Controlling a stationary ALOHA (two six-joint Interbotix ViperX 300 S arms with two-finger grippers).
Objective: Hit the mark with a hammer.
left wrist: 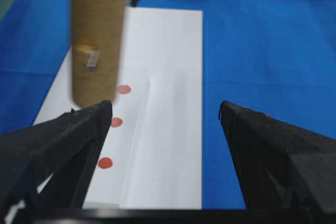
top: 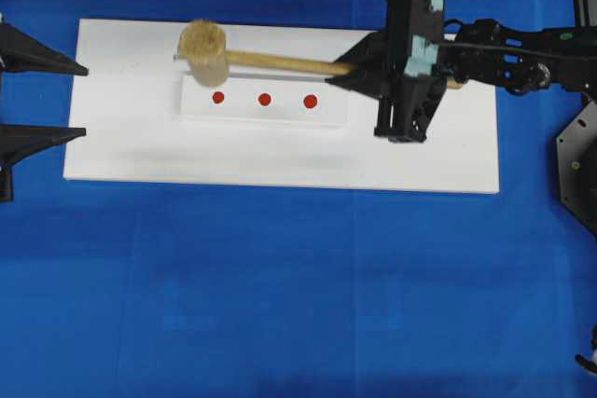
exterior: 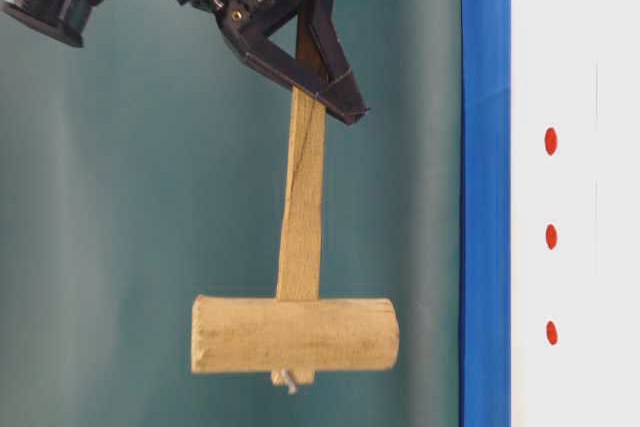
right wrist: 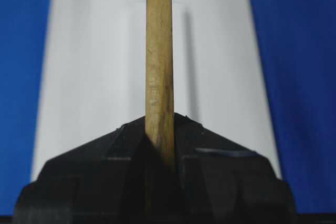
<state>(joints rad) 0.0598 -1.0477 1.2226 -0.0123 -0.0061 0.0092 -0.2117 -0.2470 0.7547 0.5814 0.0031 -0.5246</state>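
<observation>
The hammer, a light wooden mallet, is held in the air over the white board; its head (top: 204, 51) (exterior: 295, 334) (left wrist: 100, 40) hovers beside the strip's left end. My right gripper (top: 350, 70) (exterior: 330, 87) (right wrist: 160, 127) is shut on the handle (right wrist: 159, 66). The mark (top: 265, 99) (exterior: 551, 237) (left wrist: 116, 122) is the central of three red dots on the white strip (top: 266, 111). It is uncovered, with the hammer head well clear of the surface. My left gripper (top: 82, 101) (left wrist: 165, 109) stands open at the board's left end, holding nothing.
The white board (top: 280, 156) lies on a blue cloth (top: 280, 295). The right arm (top: 504, 53) stretches in over the board's right end. A black fixture (top: 578, 165) sits at the right edge.
</observation>
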